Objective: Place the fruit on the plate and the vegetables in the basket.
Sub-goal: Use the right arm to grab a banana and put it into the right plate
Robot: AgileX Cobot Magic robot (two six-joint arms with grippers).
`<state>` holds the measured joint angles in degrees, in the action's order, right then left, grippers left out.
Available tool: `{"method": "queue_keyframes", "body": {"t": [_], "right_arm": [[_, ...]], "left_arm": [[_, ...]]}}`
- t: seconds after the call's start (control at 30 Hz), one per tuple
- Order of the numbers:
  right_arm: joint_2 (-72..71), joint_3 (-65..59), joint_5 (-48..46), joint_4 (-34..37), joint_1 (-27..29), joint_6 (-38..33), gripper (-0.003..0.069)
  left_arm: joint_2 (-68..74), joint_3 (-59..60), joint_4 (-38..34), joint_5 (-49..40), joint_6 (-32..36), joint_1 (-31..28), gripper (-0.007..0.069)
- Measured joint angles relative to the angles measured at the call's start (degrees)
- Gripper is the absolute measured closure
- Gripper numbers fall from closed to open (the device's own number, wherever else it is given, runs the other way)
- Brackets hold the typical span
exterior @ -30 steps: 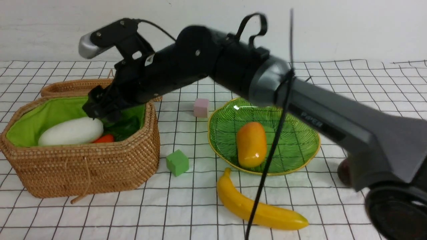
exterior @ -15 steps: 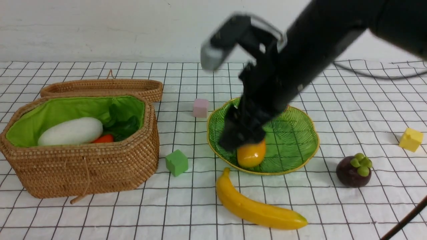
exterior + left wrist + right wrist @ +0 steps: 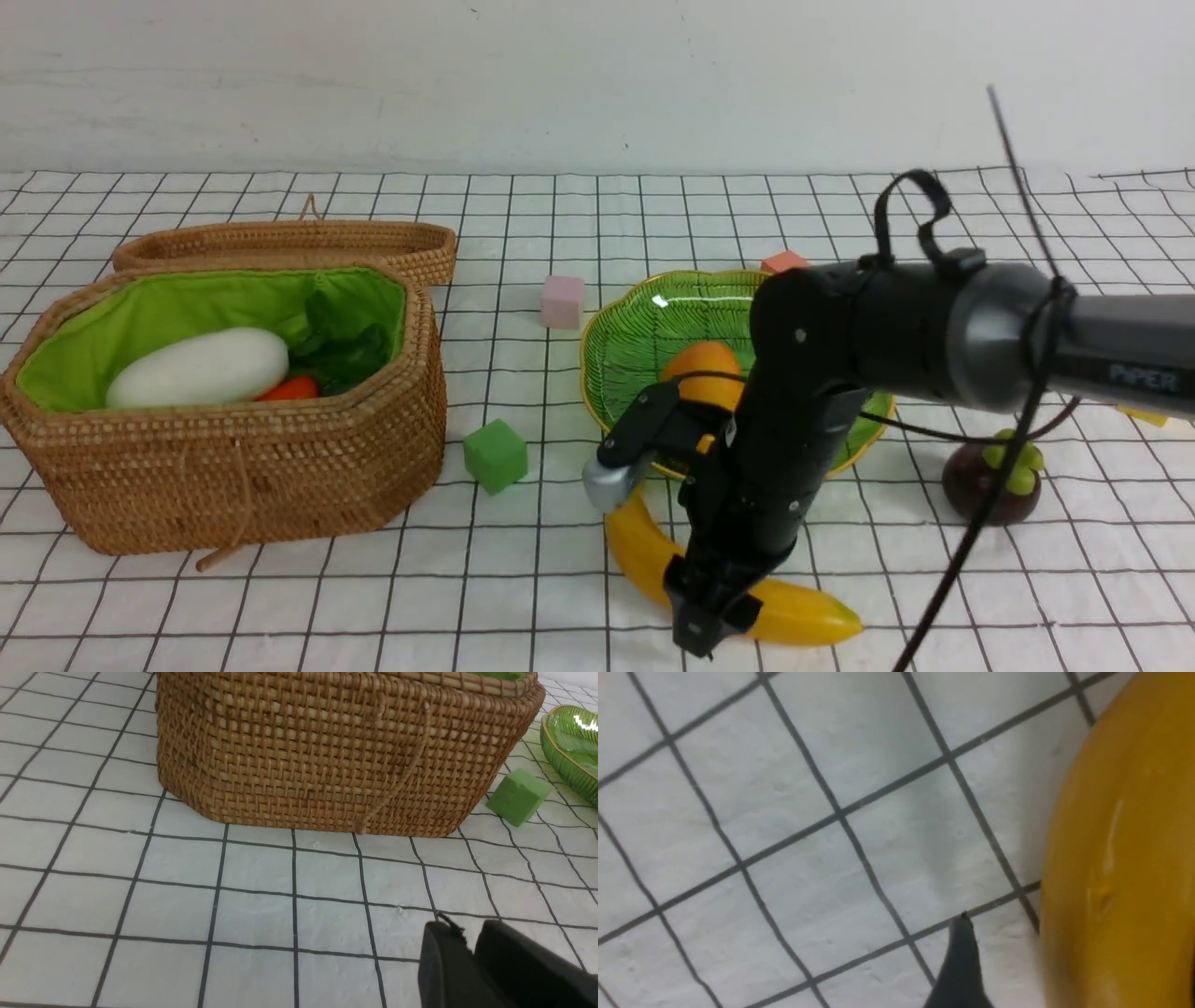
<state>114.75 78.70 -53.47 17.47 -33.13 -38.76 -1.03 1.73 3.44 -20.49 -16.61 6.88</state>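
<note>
Right gripper (image 3: pixel 707 611) poised over the banana (image 3: pixel 803 611) on the checked cloth (image 3: pixel 373 597), jaws spread, one finger (image 3: pixel 959 970) just beside the fruit. Left gripper (image 3: pixel 469 942), fingers slightly apart, near the basket (image 3: pixel 327 756). Mango (image 3: pixel 705 359) on the plate (image 3: pixel 644 327); radish (image 3: pixel 201 366) in the basket.
</note>
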Motion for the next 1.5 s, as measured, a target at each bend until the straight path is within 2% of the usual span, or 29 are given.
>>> {"method": "queue_keyframes", "body": {"t": [0.03,0.07,0.17,0.27,0.33,0.43,0.5,0.7,0.77,1.0,1.1,1.2,1.23,1.27,1.3,1.37,1.5], "right_arm": [[0.04,0.0,-0.01,-0.11,0.0,-0.09,0.0167],[0.12,0.0,-0.43,0.55,0.0,-0.09,0.0246],[0.18,0.79,-2.99,1.8,0.0,0.6,0.0349],[0.18,3.53,-6.03,4.16,0.0,3.23,0.0335],[0.06,7.88,-7.86,8.28,0.0,7.0,0.0335],[-0.46,14.59,-5.8,12.36,0.06,14.59,0.0335],[-0.74,18.01,-2.01,13.59,0.36,22.34,0.0335],[-0.18,22.26,17.85,14.73,3.49,50.04,0.0335],[1.08,22.29,22.79,14.26,4.43,55.18,0.0335],[8.09,22.29,30.58,14.08,6.83,65.46,0.0335],[9.77,22.22,30.96,13.95,7.7,66.96,0.0335],[10.38,22.22,30.96,13.68,8.55,67.08,0.0318],[10.38,22.22,31.15,13.68,8.76,67.08,0.0279],[10.38,22.22,31.15,13.68,8.76,67.08,0.0279],[10.38,22.22,31.08,13.68,8.96,66.96,0.0214],[10.38,22.53,29.61,13.68,9.27,66.18,0.0143],[10.21,24.25,24.48,13.61,9.86,63.92,0.0043]], "left_arm": [[0.0,0.0,0.0,0.0,0.0,0.0,0.0529],[0.0,0.0,0.0,0.0,0.0,0.0,0.0529],[0.0,0.0,0.0,0.0,0.0,0.0,0.0526],[0.0,0.0,0.0,0.0,0.0,0.0,0.0521],[0.0,0.0,0.0,0.0,0.0,0.0,0.0517],[0.0,0.0,0.0,0.0,0.0,0.0,0.0513],[0.0,0.0,0.0,0.0,0.0,0.0,0.0511],[0.0,0.0,0.0,0.0,0.0,0.0,0.051],[0.0,0.0,0.0,0.0,0.0,0.0,0.0508],[0.0,0.0,0.0,0.0,0.0,0.0,0.0501],[0.0,0.0,0.0,0.0,0.0,0.0,0.0499],[0.0,0.0,0.0,0.0,0.0,0.0,0.0497],[0.0,0.0,0.0,0.0,0.0,0.0,0.0496],[0.0,0.0,0.0,0.0,0.0,0.0,0.0496],[0.0,0.0,0.0,0.0,0.0,0.0,0.0494],[0.0,0.0,0.0,0.0,0.0,0.0,0.0493],[0.0,0.0,0.0,0.0,0.0,0.0,0.049]]}}
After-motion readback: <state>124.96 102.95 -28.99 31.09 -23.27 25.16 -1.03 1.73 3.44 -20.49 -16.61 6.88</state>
